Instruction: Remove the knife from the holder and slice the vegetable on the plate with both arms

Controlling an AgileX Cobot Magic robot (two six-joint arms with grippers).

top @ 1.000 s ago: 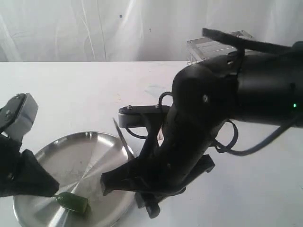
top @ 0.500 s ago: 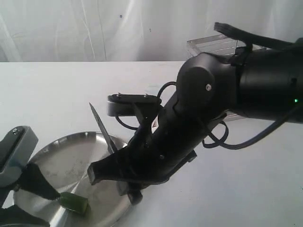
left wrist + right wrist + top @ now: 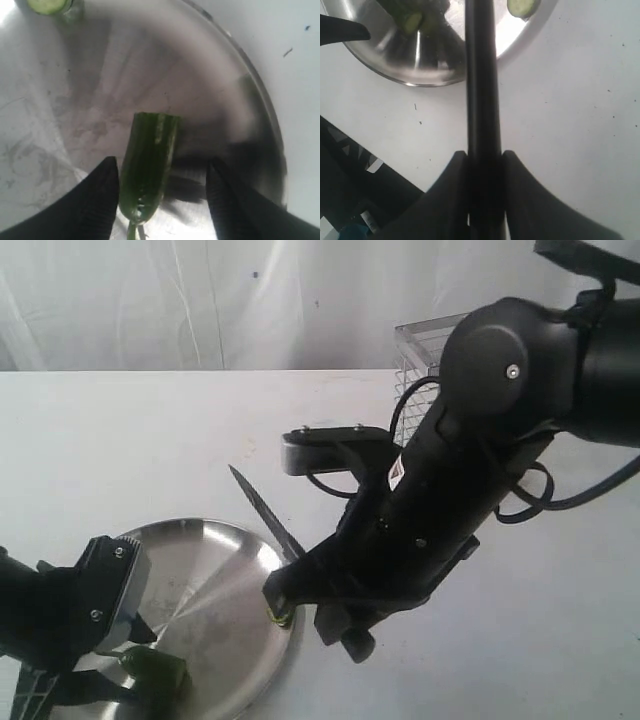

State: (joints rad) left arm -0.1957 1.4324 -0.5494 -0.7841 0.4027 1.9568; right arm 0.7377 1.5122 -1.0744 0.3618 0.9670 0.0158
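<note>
The dark-green vegetable [image 3: 149, 162] lies on the steel plate [image 3: 262, 107], its cut end pointing away from my left gripper [image 3: 162, 197]. That gripper is open, one finger on each side of the vegetable, the stem end close against one finger. In the exterior view the vegetable [image 3: 158, 672] is at the plate's [image 3: 225, 585] near left. My right gripper [image 3: 484, 161] is shut on the knife [image 3: 481, 75]. The dark blade [image 3: 265, 510] slants up over the plate's right rim. A cut round [image 3: 522, 6] lies by the rim. The wire holder [image 3: 425, 350] stands behind the right arm.
The bulky right arm [image 3: 470, 460] fills the middle and right of the exterior view, above the white table [image 3: 150, 430]. A white curtain hangs at the back.
My left gripper has dropped and moved right, onto the plate and around the vegetable. The right arm has swung the knife left over the plate, then back right and up.
</note>
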